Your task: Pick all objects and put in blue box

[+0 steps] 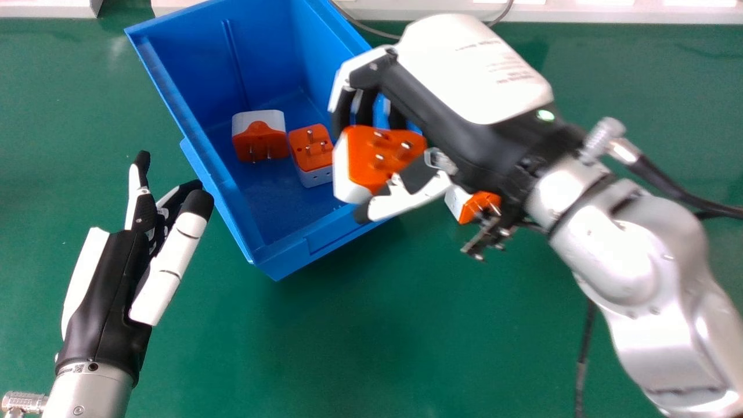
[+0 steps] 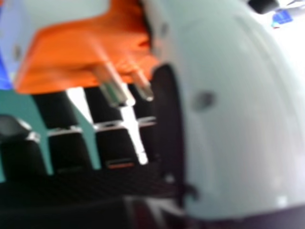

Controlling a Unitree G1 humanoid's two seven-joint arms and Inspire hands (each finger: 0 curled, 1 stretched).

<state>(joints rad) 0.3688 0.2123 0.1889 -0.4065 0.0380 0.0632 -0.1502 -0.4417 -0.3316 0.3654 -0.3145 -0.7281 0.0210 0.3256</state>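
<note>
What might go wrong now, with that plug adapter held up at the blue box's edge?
The held adapter appears above the blue box's side wall, so if the right robot hand let go now, it might clip the rim or fall outside.

It might also knock the nearest adapter inside.

The adapter outside the box lies well below the right wrist, which might nudge it if lowered.

Setting: I'd call it a lab or workshop
Green tabletop [image 1: 348, 348]: I see it under the blue box [image 1: 284, 260]
Cable [image 1: 372, 30]: just beyond the box
</note>
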